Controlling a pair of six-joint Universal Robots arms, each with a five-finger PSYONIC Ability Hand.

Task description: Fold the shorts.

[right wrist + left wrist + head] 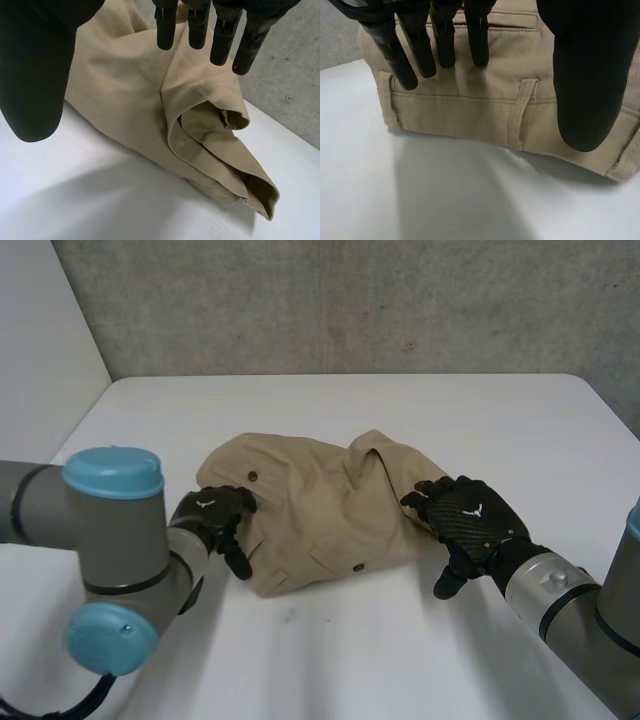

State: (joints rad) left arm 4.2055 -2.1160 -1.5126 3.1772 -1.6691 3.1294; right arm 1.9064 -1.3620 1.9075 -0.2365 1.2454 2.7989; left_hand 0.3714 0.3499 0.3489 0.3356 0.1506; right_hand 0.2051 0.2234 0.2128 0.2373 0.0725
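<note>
The shorts (315, 505) lie bunched mid-tabletop (420, 410). The left hand (212, 514) is at their 9 o'clock, over the waistband (470, 107), with fingers straight and gripping nothing. The right hand (472, 522) is at 3 o'clock, also relaxed, perhaps touching the cloth.

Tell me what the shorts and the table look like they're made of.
Shorts: tan woven cloth, probably cotton twill, with a matte finish. It creases softly and shows stitched seams and a belt loop.
Table: a white, smooth, hard top, nearly matte. It may be laminate or painted board, but the look leaves it open.
</note>
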